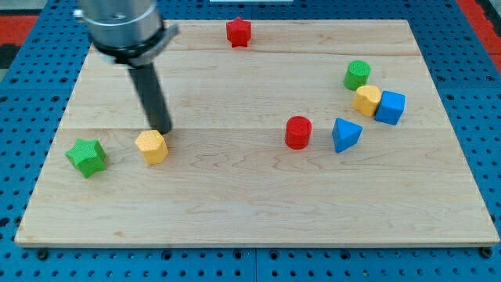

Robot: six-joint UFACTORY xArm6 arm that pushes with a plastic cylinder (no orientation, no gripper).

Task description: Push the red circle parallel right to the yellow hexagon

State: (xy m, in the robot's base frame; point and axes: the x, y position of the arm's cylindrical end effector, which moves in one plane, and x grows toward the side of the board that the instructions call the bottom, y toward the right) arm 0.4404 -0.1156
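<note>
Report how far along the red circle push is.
Done: nothing visible; the red circle sits mid-board, far to the view's right of the yellow hexagon. In hand: my tip is right beside the hexagon, away from the circle. Left: reach the circle and push it to the hexagon's right.

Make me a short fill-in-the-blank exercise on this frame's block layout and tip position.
1. My tip stands right beside the yellow ____ at the view's left.
2. The red circle has the blue ____ just to its right.
3. The green star lies nearest the board's ____ edge.
4. The block at the board's top edge is a red ____.

Missing words: hexagon; triangle; left; star
</note>
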